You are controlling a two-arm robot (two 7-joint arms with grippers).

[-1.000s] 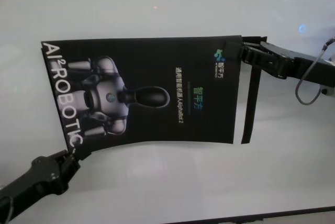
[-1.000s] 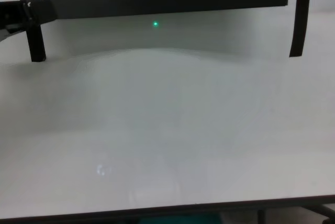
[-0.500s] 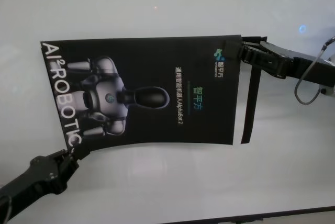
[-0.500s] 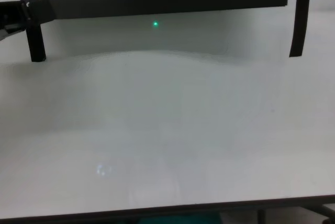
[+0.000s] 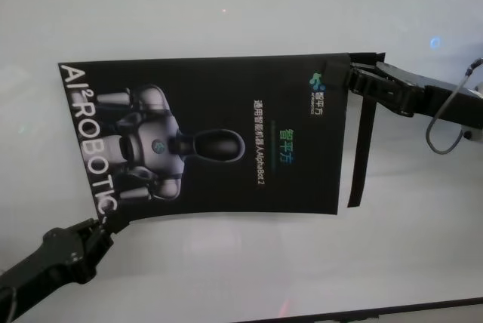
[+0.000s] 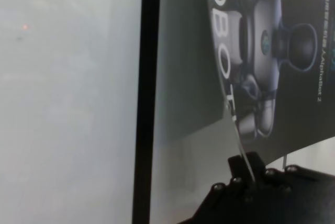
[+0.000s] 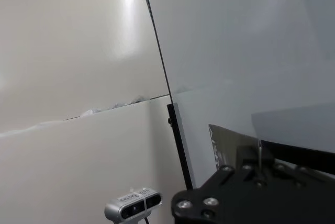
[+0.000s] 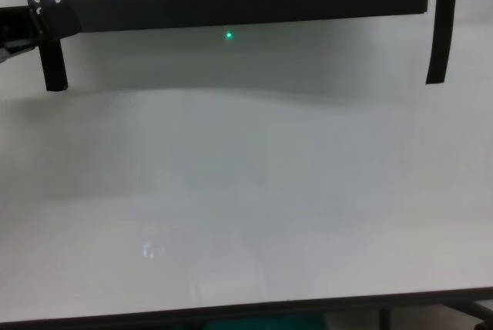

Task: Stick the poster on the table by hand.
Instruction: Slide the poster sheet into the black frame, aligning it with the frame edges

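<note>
**Head view: poster held over the table by two corners**

We see two thin black strips lying flat at the poster's short ends, one point(image 5: 361, 153) on the right and one point(image 8: 52, 64) on the left; nothing else stands near. A small green dot of light point(image 8: 229, 35) lies on the table point(image 5: 249, 270), a plain white glossy top whose dark front edge runs along the bottom. The poster point(image 5: 219, 138) sits mid-table, long axis left to right, its "ROBOTIC" lettering at the left end, near edge lifted. Our left gripper point(image 5: 96, 226) is clamped on its near-left corner; our right gripper point(image 5: 353, 81) pinches the far-right corner.
</note>
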